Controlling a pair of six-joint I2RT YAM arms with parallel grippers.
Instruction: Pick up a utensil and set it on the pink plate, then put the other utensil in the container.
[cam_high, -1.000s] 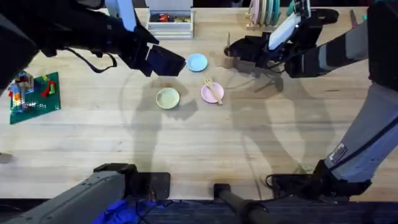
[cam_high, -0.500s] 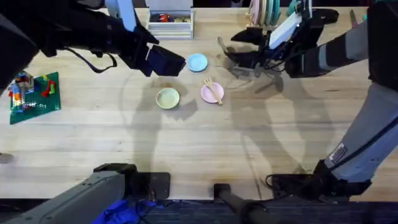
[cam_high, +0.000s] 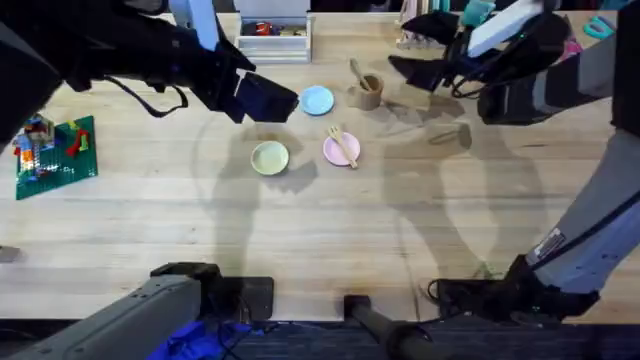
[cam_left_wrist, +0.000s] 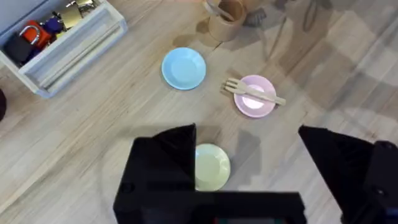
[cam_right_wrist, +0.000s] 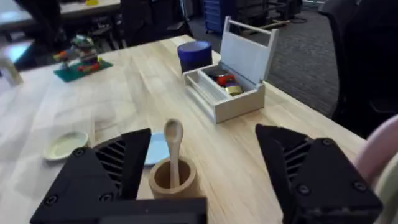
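— Where do we find the fork (cam_high: 343, 146) at this moment?

— We see it lying across the pink plate (cam_high: 335, 153), tines toward the far side of the wooden surface (cam_high: 320, 230), handle running past the plate's rim on the right. From the left wrist view the fork (cam_left_wrist: 255, 93) sits diagonally on that same plate (cam_left_wrist: 254, 104).

— And the spoon (cam_high: 356, 72)?

— We see it standing in the tan container (cam_high: 367, 92), bowl end up and leaning out to the left. In the right wrist view the spoon (cam_right_wrist: 173, 151) rises from the container (cam_right_wrist: 173, 180), with its rounded bowl on top.

— What about the right claw (cam_high: 425, 50)?

— It hangs above the far right of the surface, just right of the container, its fingers spread wide with nothing between them. The right wrist view shows the two black fingers (cam_right_wrist: 102, 180) either side of the container without touching it.

— And the left claw (cam_high: 262, 100)?

— We see it hovering over the surface between the white tray (cam_high: 274, 36) and the yellow-green plate (cam_high: 269, 157), just left of the light blue plate (cam_high: 317, 100). Its fingers (cam_left_wrist: 163, 168) are parted and carry nothing; the yellow-green plate (cam_left_wrist: 211, 167) lies below them.

— Anything else on the surface?

— A dark blue cup (cam_right_wrist: 194, 55) beside the tray (cam_right_wrist: 233, 87), and a green brick build (cam_high: 55, 150) at the far left.
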